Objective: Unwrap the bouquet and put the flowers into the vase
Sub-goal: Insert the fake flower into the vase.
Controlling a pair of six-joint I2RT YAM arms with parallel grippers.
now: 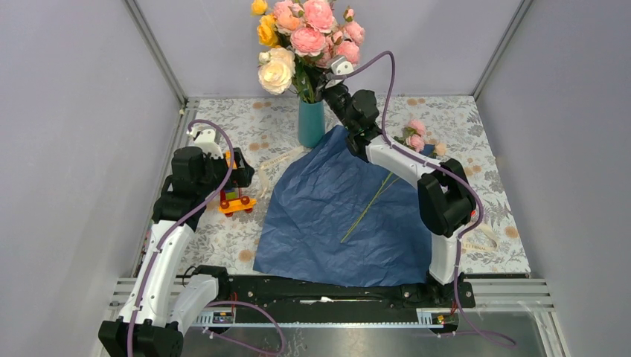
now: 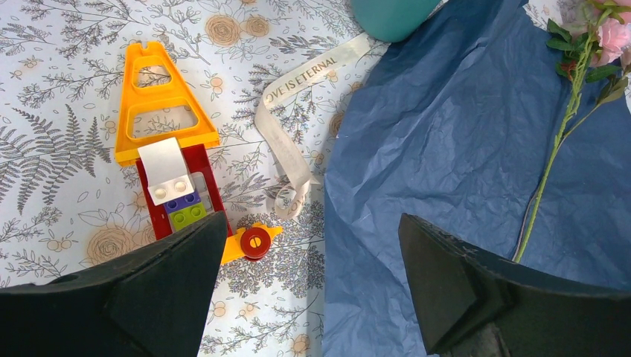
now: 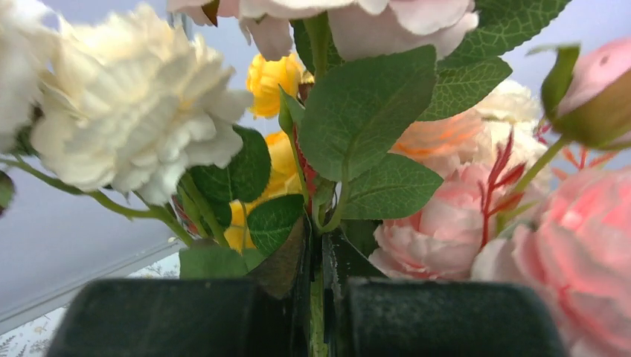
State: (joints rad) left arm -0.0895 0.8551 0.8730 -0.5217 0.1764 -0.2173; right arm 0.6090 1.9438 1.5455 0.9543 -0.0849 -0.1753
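Insertion step judged in hand: the right fingers (image 3: pixel 446 320), pressed together on a thin green stem (image 3: pixel 318 312) above the vase (image 1: pixel 312 123), must next release, while other flowers (image 1: pixel 414 135) lie on the opened blue paper (image 1: pixel 335 223) and the left fingers (image 2: pixel 149 297) hang spread over the floral-patterned desk (image 1: pixel 216 242) within grey walls (image 1: pixel 74 111).

Toy block truck (image 2: pixel 175 178) near ribbon (image 2: pixel 286 149), floral tablecloth (image 2: pixel 59 111).
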